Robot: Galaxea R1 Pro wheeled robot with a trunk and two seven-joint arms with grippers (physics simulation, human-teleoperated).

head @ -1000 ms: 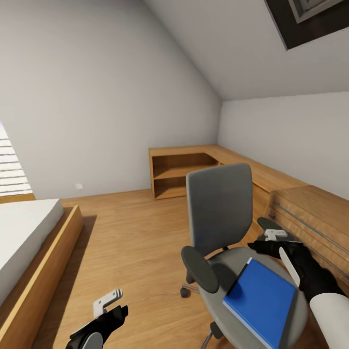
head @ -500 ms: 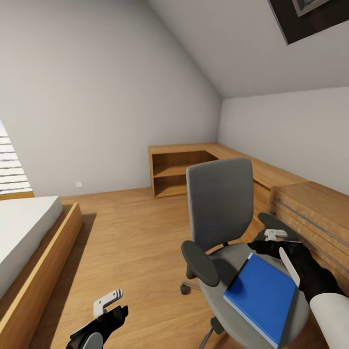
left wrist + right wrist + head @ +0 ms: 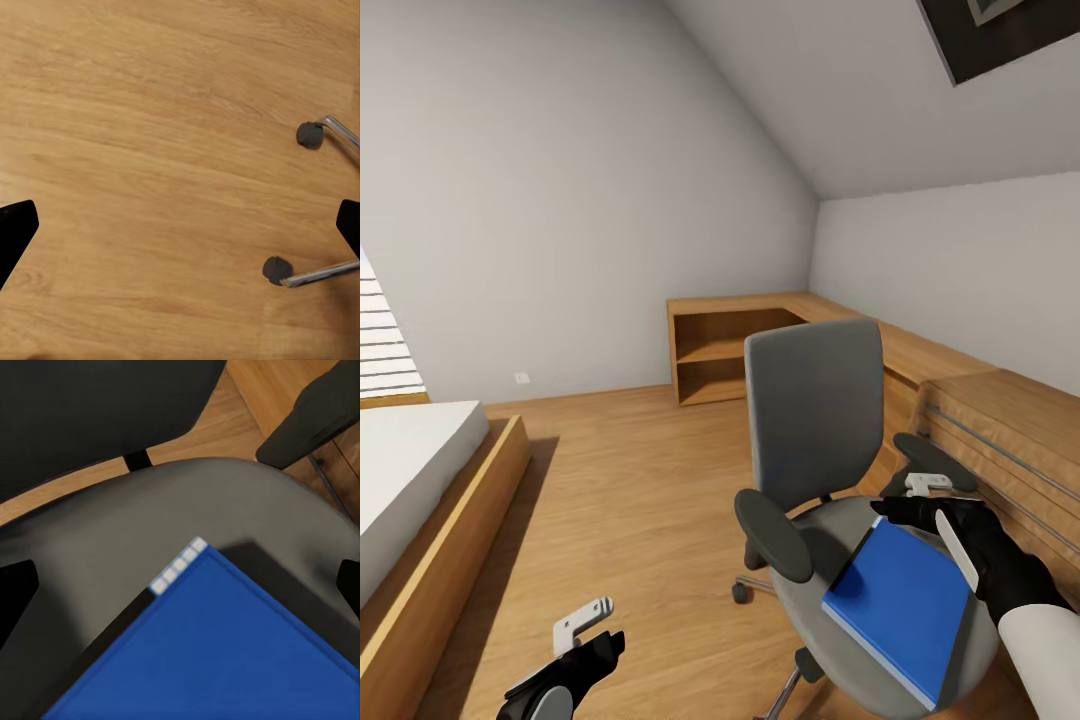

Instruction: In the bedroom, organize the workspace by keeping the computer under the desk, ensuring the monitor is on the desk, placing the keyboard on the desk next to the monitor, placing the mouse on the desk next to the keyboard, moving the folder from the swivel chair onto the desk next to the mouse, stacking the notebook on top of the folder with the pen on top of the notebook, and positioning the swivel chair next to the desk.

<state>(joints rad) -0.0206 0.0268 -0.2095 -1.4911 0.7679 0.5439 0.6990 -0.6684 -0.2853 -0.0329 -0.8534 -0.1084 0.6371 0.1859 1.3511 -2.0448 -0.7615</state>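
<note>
The left gripper (image 3: pixel 588 622) hangs low over the wood floor (image 3: pixel 640 500), fingers spread wide; the right gripper (image 3: pixel 930 500) hovers just above the folder (image 3: pixel 900 605), fingers wide, holding nothing; the folder lies flat on the swivel chair (image 3: pixel 815 420) seat; shelves (image 3: pixel 725 355) stand beyond

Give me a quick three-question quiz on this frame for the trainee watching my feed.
1. True or false: the flat bright blue rectangular folder lies on the seat of the grey swivel chair with black armrests.
2. Which gripper hovers over the folder: A) left gripper B) right gripper?
3. Fill in: in the left wrist view, black casters on chrome legs stand on a ____ floor.

Key:
1. True; it lies flat on the seat.
2. B; its fingertips, at the edges of the right wrist view, are spread apart and hold nothing.
3. Wooden.
</note>
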